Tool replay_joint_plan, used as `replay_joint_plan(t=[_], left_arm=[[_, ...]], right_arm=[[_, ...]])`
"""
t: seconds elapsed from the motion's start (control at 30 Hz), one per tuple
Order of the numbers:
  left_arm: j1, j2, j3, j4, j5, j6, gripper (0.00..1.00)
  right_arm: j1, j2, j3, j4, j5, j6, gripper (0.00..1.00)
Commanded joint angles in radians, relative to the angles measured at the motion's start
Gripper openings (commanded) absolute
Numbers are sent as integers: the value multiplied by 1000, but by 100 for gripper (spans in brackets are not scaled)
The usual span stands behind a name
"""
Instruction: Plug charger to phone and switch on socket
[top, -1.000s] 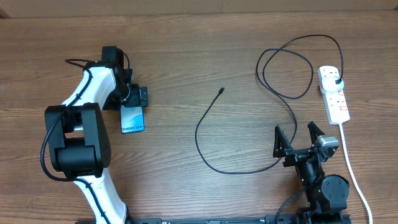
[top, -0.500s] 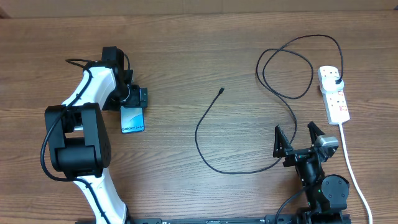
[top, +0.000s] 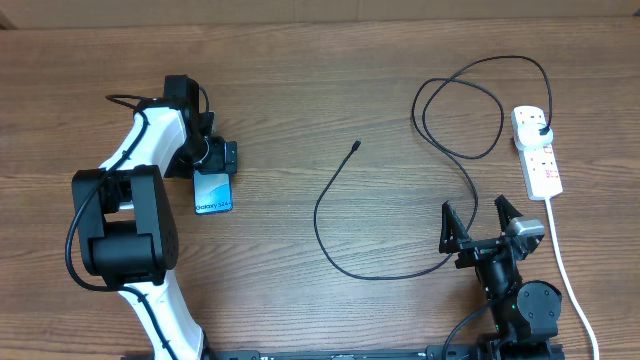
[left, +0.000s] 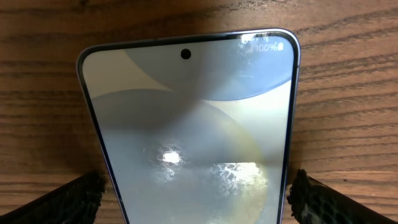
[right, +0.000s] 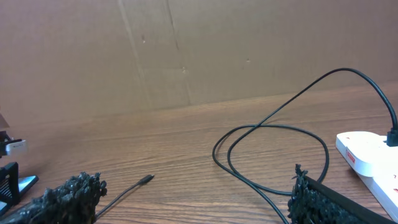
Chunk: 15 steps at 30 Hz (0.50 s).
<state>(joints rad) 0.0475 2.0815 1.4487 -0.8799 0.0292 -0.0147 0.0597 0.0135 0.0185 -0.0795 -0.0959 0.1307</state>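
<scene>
- Straddling the phone (left: 193, 124) is where my left pincer (left: 199, 208) stands: jaws wide apart, one fingertip (left: 78, 199) off each long edge, nothing gripped. I cannot tell whether the pads touch the frame.
- The phone lies flat on the table (top: 300, 80), screen lit and facing up, on the left side. Its camera-hole end points away from my wrist. The opposite end is in plain view from overhead.
- My right pincer (top: 478, 225) hovers near the front edge on the right, also gaping and empty. The charger (top: 317, 212) passes just beside it in a wide loop.
- The charger's connector tip (top: 357, 146) lies loose mid-table, well apart from the phone and from both pincers. Its black plug (top: 541, 128) looks seated in the socket (top: 540, 165), far right.
- Step in hand, as I judge it: securing the phone, the opening move. Nothing is connected yet.
- Next I should close the left jaws on the phone's edges to hold it firm. My right pincer must then travel to the connector tip and pinch it just behind the metal end.
- Mating will need the tip in line with the port, which I take to be on the end opposite the camera hole, so the phone may need turning first.
- The socket's switch comes last; I cannot read its position from here.
</scene>
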Motion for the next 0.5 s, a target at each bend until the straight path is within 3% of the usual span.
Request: replay_joint_plan(t=[0.0, 0.47], left_arm=[[-4, 43, -6, -10, 44, 31, 100], [-4, 43, -6, -16, 48, 38, 100]], right_arm=[[5, -11, -11, 3, 13, -2, 100], [5, -11, -11, 3, 13, -2, 100]])
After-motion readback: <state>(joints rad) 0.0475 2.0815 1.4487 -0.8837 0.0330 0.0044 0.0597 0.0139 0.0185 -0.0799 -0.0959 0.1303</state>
